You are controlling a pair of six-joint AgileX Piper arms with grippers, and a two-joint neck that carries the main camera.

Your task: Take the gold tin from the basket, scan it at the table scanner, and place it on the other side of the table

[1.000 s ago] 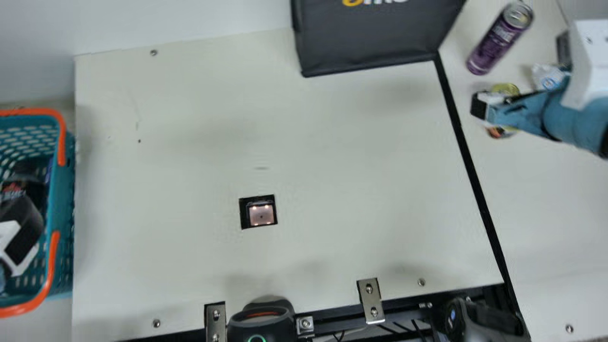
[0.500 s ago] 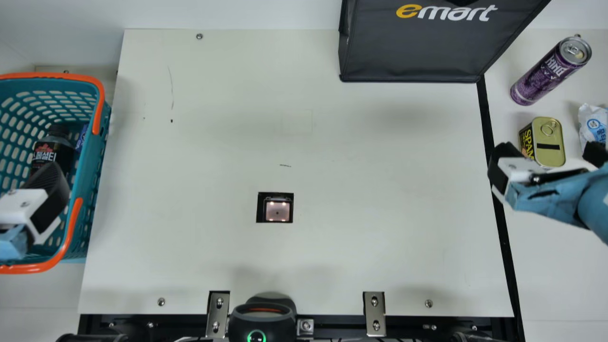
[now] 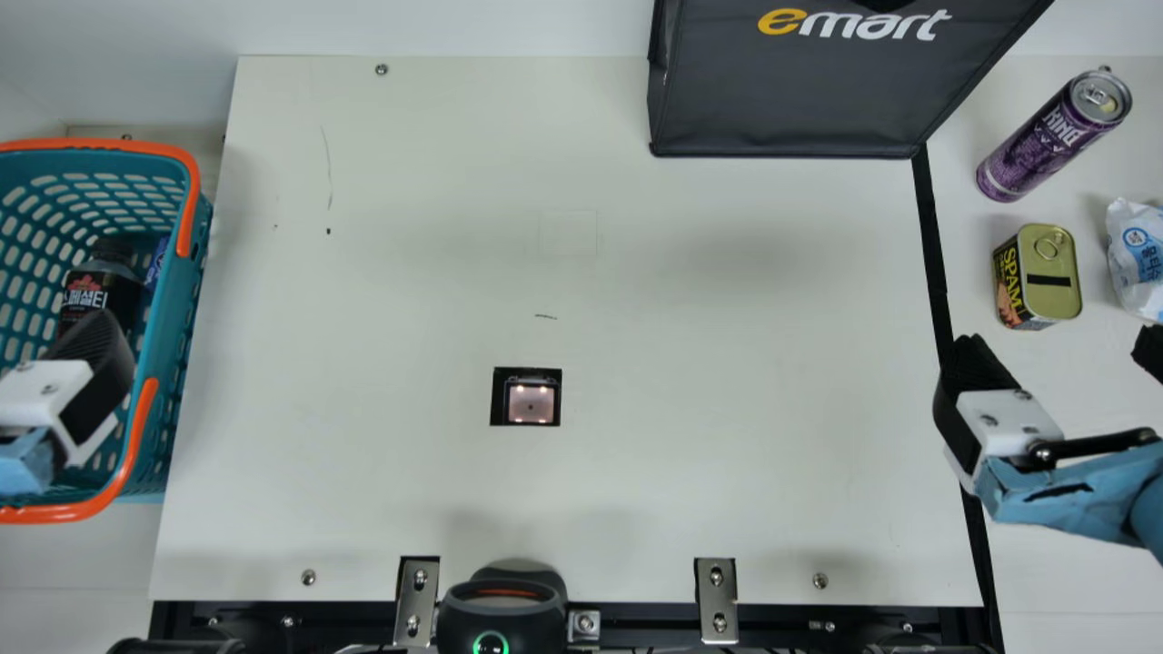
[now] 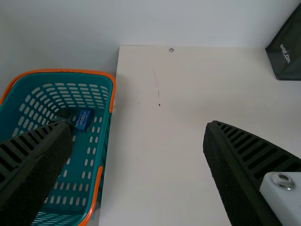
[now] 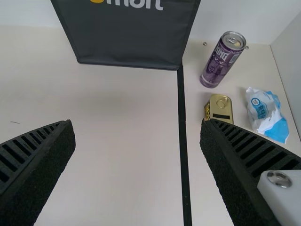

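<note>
The gold tin point(image 3: 1049, 272) stands on the table's right side, past the black strip, in the main view; the right wrist view has the tin point(image 5: 220, 107) beyond one finger. My right gripper point(image 3: 1058, 350) is just nearer than the tin, apart from it; in its wrist view the gripper point(image 5: 138, 125) is open and empty. My left gripper point(image 3: 100, 341) is over the teal basket point(image 3: 173, 363) at the far left; in its wrist view the gripper point(image 4: 136, 127) stands open, holding nothing. The scanner window point(image 3: 531, 402) lies in the middle of the table.
Inside the basket are a dark bottle point(image 3: 100, 289) and a small blue packet point(image 4: 83, 119). A black bag point(image 3: 790, 91) stands at the back. Right of the strip are a purple can point(image 3: 1045, 141) and a blue-white packet point(image 3: 1138, 257). A black device point(image 3: 501, 613) sits at the front edge.
The camera on the neck has turned. My right gripper has drawn back from the gold tin toward the front, leaving it on the table. My left gripper holds its place over the basket.
</note>
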